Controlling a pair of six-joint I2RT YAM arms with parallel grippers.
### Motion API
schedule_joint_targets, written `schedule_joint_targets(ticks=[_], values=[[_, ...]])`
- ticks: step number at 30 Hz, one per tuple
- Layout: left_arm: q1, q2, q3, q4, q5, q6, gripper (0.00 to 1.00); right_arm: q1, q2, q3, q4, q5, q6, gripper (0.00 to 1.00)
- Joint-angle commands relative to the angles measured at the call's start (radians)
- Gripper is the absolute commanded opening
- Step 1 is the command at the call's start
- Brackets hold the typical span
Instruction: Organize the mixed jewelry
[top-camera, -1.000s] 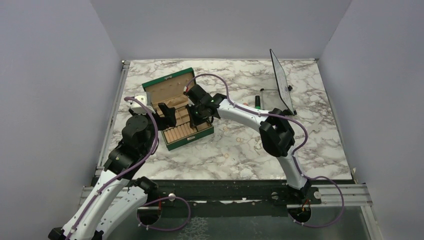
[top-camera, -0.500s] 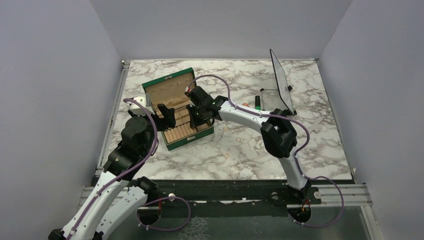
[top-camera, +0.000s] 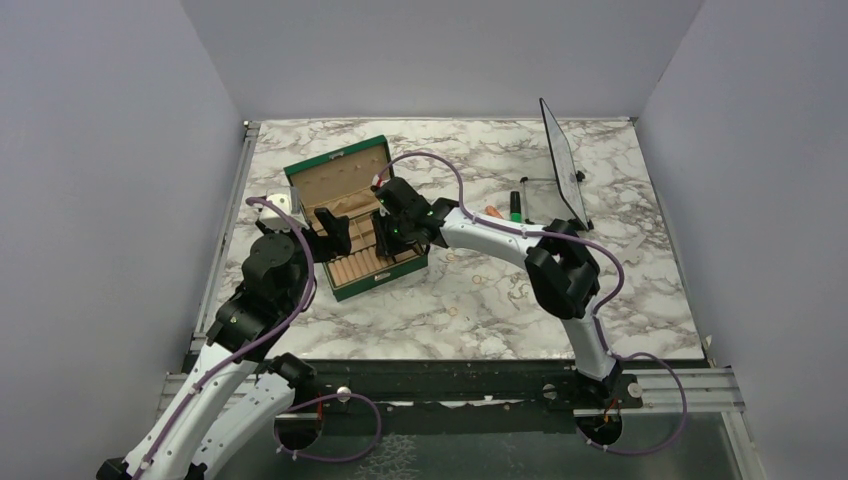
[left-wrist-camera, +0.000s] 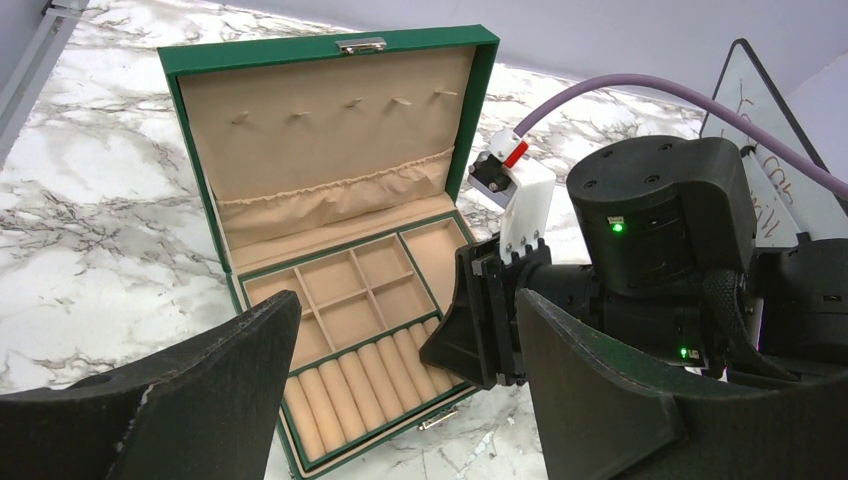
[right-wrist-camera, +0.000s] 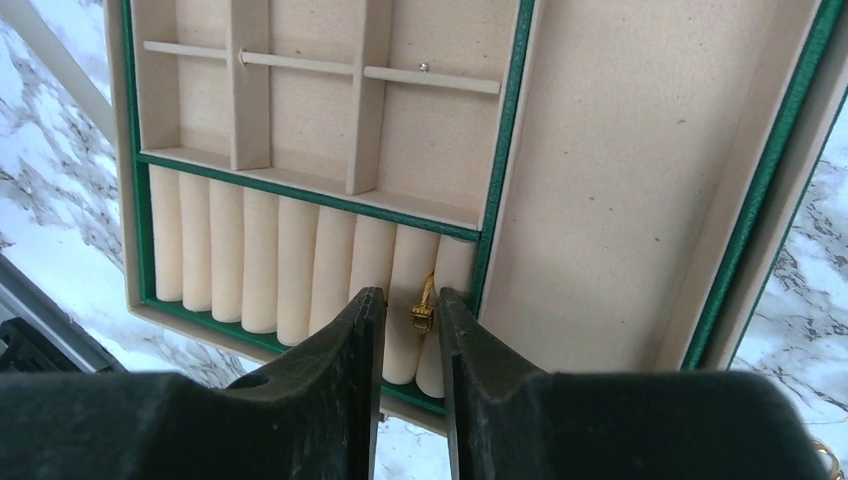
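The green jewelry box (top-camera: 338, 180) lies open, its beige lining showing in the left wrist view (left-wrist-camera: 330, 150) and its wall in the right wrist view (right-wrist-camera: 757, 190). My right gripper (right-wrist-camera: 412, 295) hangs over the ring rolls, jaws slightly apart. A small gold ring (right-wrist-camera: 423, 312) sits wedged between the last two rolls, between the fingers but free of them. A tiny stud (right-wrist-camera: 423, 67) rests on a divider. In the top view the right gripper (top-camera: 390, 236) is over the box's right end. My left gripper (left-wrist-camera: 400, 400) is open and empty before the box, also in the top view (top-camera: 335, 232).
Small gold pieces lie on the marble, one (top-camera: 477, 277) right of the box and one (right-wrist-camera: 828, 455) at the right wrist view's corner. An orange cylinder (top-camera: 494, 212), a green-and-black marker (top-camera: 516, 205) and a tilted clear board (top-camera: 560, 160) stand at the back right.
The right gripper's jaws have parted, leaving the gold ring in the roll slot, and its wrist has shifted slightly over the box. The left arm has not moved.
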Motion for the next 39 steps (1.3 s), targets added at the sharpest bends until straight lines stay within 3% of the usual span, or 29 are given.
schedule_joint_targets(ticks=[1, 8, 18, 26, 33, 39], values=[[0.006, -0.015, -0.011, 0.016, -0.023, -0.008, 0.81, 0.008, -0.015, 0.002, -0.036, 0.055, -0.004, 0.3], [0.006, -0.013, -0.011, 0.016, -0.026, -0.008, 0.81, 0.009, -0.017, 0.019, -0.044, 0.054, -0.004, 0.24], [0.006, -0.006, -0.01, 0.014, -0.02, -0.006, 0.81, 0.008, -0.104, -0.026, 0.002, 0.053, -0.004, 0.31], [0.008, 0.014, -0.01, 0.015, -0.005, -0.006, 0.8, 0.007, -0.289, -0.263, 0.135, 0.169, 0.035, 0.32], [0.008, 0.051, -0.001, 0.015, 0.019, -0.006, 0.8, 0.007, -0.434, -0.463, 0.071, 0.271, 0.073, 0.34], [0.008, 0.053, -0.008, 0.019, 0.034, -0.019, 0.8, 0.007, -0.527, -0.632, 0.026, 0.259, 0.111, 0.37]])
